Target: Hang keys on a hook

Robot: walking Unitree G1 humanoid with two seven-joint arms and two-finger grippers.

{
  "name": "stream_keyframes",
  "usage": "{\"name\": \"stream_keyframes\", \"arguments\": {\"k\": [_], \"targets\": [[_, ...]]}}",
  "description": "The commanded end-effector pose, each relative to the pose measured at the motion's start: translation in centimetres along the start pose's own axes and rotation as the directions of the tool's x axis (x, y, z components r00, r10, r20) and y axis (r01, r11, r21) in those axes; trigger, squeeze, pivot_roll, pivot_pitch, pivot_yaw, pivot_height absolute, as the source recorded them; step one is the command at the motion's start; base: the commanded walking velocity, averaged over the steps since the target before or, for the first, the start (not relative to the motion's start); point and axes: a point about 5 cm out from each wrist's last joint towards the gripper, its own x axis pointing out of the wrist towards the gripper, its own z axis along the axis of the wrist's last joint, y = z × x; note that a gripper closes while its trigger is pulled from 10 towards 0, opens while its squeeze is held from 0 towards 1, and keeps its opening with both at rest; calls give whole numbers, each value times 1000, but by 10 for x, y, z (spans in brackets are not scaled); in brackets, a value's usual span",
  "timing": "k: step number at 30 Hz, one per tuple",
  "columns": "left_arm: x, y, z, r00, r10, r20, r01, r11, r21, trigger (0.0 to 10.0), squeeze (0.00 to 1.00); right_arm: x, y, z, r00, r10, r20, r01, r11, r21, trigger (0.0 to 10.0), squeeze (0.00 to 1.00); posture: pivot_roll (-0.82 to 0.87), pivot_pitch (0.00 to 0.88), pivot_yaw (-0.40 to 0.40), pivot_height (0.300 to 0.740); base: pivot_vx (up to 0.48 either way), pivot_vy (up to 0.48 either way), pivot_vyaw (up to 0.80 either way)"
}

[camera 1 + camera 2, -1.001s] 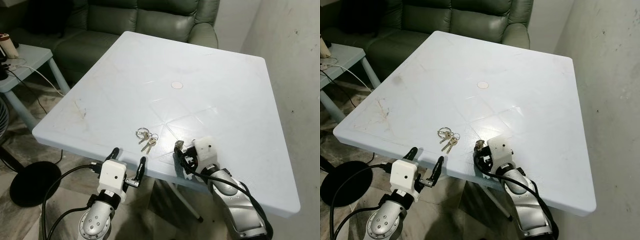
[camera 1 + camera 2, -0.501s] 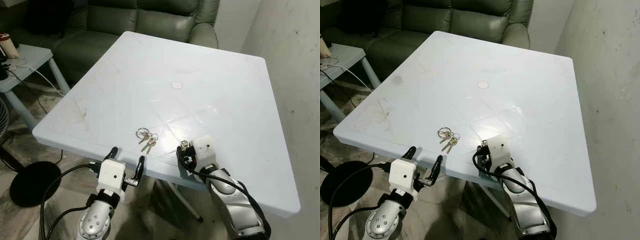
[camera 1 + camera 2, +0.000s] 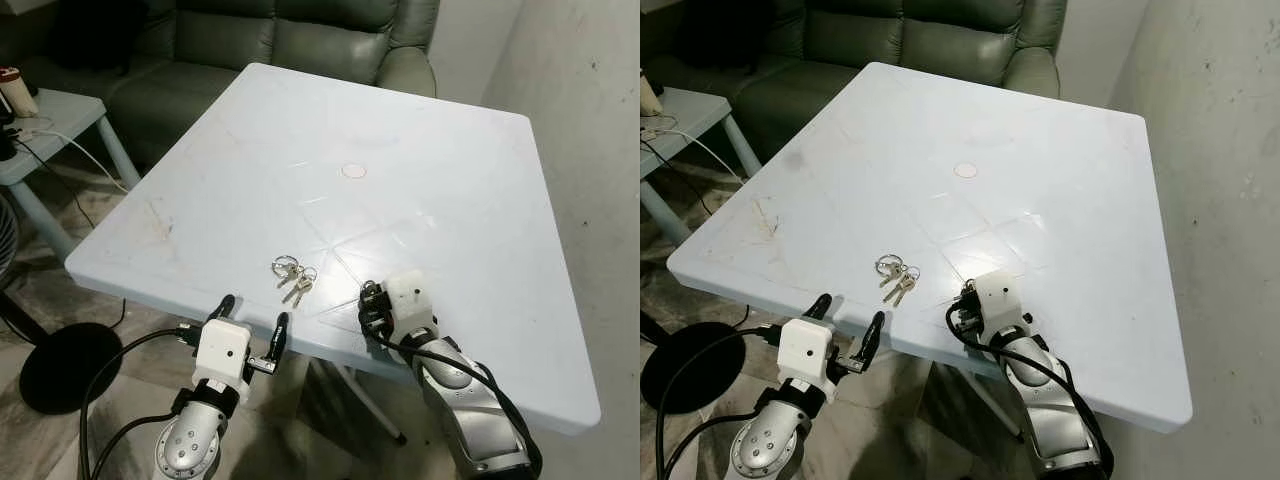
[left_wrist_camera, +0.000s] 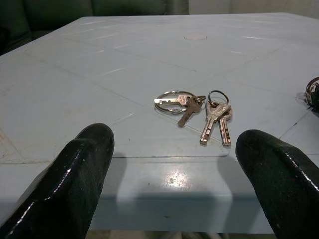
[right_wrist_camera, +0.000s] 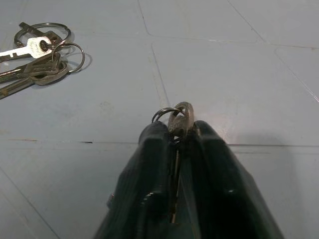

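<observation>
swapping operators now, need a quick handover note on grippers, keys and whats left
Right gripper: shut on a key with a ring, low over the table near its front edge.
Left gripper: open, idle just off the front edge, facing the key bunch.
Key bunch lies loose on the table to the left of the right gripper.
Done: one key gripped. Left: find a hook and hang it.

- Left gripper [image 3: 253, 322] raised at the near left, its two black fingers [image 4: 79, 181] spread wide apart.
- Right gripper [image 3: 962, 305] reaches forward, fingers [image 5: 149, 164] pinched together.
</observation>
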Motion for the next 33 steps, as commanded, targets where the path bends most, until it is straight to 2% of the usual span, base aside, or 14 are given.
{"name": "stream_keyframes", "arguments": {"k": [1,6,9,11,12,15,16,17,18,21,23,27,29,33], "targets": [[-1,1,3,1000,10,7,-10,1000,6,10000,0,-2,-2,-3,1000,-15,-9,15,1000,9,0,0,14,115,-54,740,0,0,0],[-2,2,4,1000,11,6,-11,1000,4,10000,0,-3,-3,-3,1000,-15,-12,16,1000,20,0,0,13,116,-53,740,0,0,0],[-2,2,4,1000,13,6,-13,1000,5,10000,0,-4,-6,1,999,-23,37,22,999,35,0,0,13,117,-51,740,0,0,0],[-2,3,4,1000,14,5,-14,1000,7,10000,0,-6,-7,9,992,-22,121,16,999,51,0,0,13,117,-51,740,0,0,0],[-2,3,4,1000,14,5,-14,1000,7,10000,0,-6,-8,10,992,-22,126,14,998,59,0,0,14,118,-50,740,0,0,0],[-1,3,4,1000,15,6,-15,1000,7,10000,0,-9,-11,22,968,8,252,-48,987,152,0,0,15,117,-50,740,0,0,0],[-1,3,4,1000,15,6,-15,1000,7,10000,0,-9,-11,24,965,24,262,-72,982,173,0,0,15,117,-50,740,0,0,0],[-1,3,4,1000,15,7,-15,1000,8,10000,0,-9,-14,28,952,59,299,-130,966,223,3686,0,15,117,-49,740,0,0,0],[0,3,5,1000,15,8,-15,1000,8,10000,0,-9,-15,31,945,61,322,-141,963,231,10000,0,15,117,-49,740,0,0,0],[0,4,5,1000,16,10,-16,1000,8,10000,0,-10,-21,35,937,46,347,-133,963,233,10000,0,13,117,-49,740,0,0,0],[1,5,7,1000,19,14,-19,1000,10,10000,0,-10,-26,36,929,44,367,-156,947,281,10000,0,13,116,-48,740,0,0,0],[2,7,8,999,35,21,-35,999,-2,10000,0,-9,-32,35,930,12,368,-119,956,269,10000,0,15,112,-48,740,0,0,0],[4,11,12,998,57,34,-56,998,-19,10000,0,-9,-36,37,924,-8,382,-101,959,264,10000,0,14,108,-48,740,0,0,0],[11,31,24,988,143,64,-138,988,-74,10000,0,-6,-46,42,927,-63,369,-52,955,292,10000,0,14,99,-49,740,0,0,0]]}}
